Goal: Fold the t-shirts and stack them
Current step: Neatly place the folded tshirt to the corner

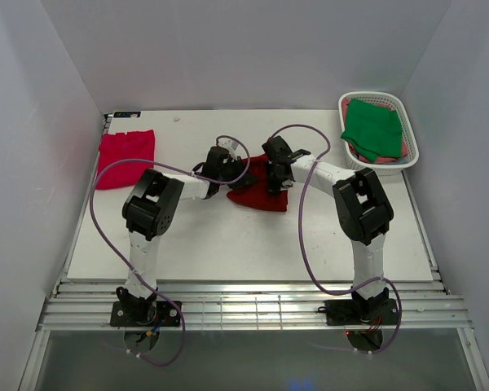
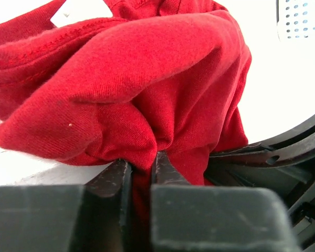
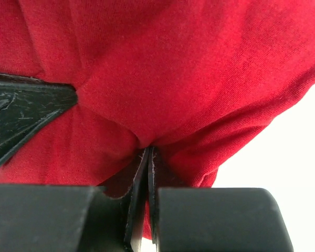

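**Left gripper pinched a fold of red cloth**

The left gripper (image 2: pixel 142 167) had its two dark fingers (image 2: pixel 115 177) drawn close together, with a narrow fold of the dark red t-shirt (image 2: pixel 147 79) caught between them. The shirt rose above the fingers in a bunched, rumpled mound, a stitched hem running across its upper left. White table (image 2: pixel 283 94) showed to the right. A corner of the white slotted basket (image 2: pixel 300 18) sat at the top right, and a black curved machine part (image 2: pixel 283 152) touched the cloth's right edge.

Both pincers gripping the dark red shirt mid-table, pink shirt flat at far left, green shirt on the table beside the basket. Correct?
One thing is off: the green shirt lies inside the white basket, not on the table beside it. The top external view shows this. The rest holds.
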Robot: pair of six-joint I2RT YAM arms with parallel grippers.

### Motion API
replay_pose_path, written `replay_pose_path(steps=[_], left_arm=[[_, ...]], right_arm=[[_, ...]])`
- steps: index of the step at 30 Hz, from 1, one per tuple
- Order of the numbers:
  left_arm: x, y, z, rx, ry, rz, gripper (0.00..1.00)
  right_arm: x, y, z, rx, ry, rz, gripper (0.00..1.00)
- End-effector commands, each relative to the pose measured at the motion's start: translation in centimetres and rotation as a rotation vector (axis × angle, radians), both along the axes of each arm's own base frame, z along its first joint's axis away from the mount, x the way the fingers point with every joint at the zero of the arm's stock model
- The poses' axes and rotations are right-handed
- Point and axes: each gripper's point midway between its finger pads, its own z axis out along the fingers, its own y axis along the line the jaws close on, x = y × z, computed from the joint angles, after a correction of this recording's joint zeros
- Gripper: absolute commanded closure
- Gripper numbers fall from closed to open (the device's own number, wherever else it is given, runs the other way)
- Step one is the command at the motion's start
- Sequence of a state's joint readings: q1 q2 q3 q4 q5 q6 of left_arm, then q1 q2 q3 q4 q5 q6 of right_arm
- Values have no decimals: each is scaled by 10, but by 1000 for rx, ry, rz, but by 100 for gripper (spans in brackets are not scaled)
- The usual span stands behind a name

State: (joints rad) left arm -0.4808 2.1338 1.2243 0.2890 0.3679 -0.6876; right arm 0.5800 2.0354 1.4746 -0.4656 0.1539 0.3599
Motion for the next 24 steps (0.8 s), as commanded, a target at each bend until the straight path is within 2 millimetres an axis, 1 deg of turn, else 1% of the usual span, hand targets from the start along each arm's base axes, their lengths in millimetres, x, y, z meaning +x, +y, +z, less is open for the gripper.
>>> replay_pose_path(steps=[1,2,3,4,5,6,7,8,9,10,11,12,13,14,15,16,17,19,20,22,23,24], left_arm=[[-46,8,-52,142,171,-28,92],[-42,10,-44,154,146,-22,95],[-38,17,-36,197,131,4,98],[-34,23,-31,234,98,-1,99],[-34,34,-29,276,108,15,100],[-27,40,-12,287,68,40,100],[-24,48,-4,298,49,45,100],[-21,64,1,313,54,72,100],[-19,74,7,329,45,87,100],[-13,87,24,345,13,119,100],[-10,106,28,379,14,137,100],[-6,117,35,393,2,153,100],[-2,128,50,398,-25,174,100],[1,149,52,428,-14,195,100],[3,158,58,441,-20,205,100],[9,168,71,453,-43,224,100],[9,183,72,477,-26,240,100],[16,197,83,510,-57,240,100],[17,210,86,523,-49,255,100],[22,223,94,547,-64,266,100],[23,236,96,564,-56,285,100],[25,241,99,573,-65,285,100]], right_arm=[[-11,9,-2,18,13,24,92],[-9,8,2,16,3,22,92],[-8,7,4,12,0,18,91],[-6,7,9,8,-8,17,83],[-6,2,14,-10,-15,9,77],[-2,2,21,-13,-30,6,73],[1,1,31,-14,-52,7,66],[1,-2,37,-30,-64,1,64],[4,-3,47,-31,-84,1,62],[5,-4,53,-37,-97,5,61],[6,-7,65,-37,-123,-2,60],[6,-9,71,-38,-135,-2,60],[6,-11,82,-33,-158,-3,60],[5,-12,85,-30,-165,-1,60],[4,-13,89,-26,-171,0,60],[0,-15,93,-22,-175,1,60],[-1,-15,95,-18,-176,0,60],[-7,-18,97,-12,-176,5,60],[-10,-18,96,-9,-170,10,60],[-15,-19,97,2,-172,14,60],[-17,-19,95,5,-167,15,60],[-19,-20,95,7,-167,18,60]])
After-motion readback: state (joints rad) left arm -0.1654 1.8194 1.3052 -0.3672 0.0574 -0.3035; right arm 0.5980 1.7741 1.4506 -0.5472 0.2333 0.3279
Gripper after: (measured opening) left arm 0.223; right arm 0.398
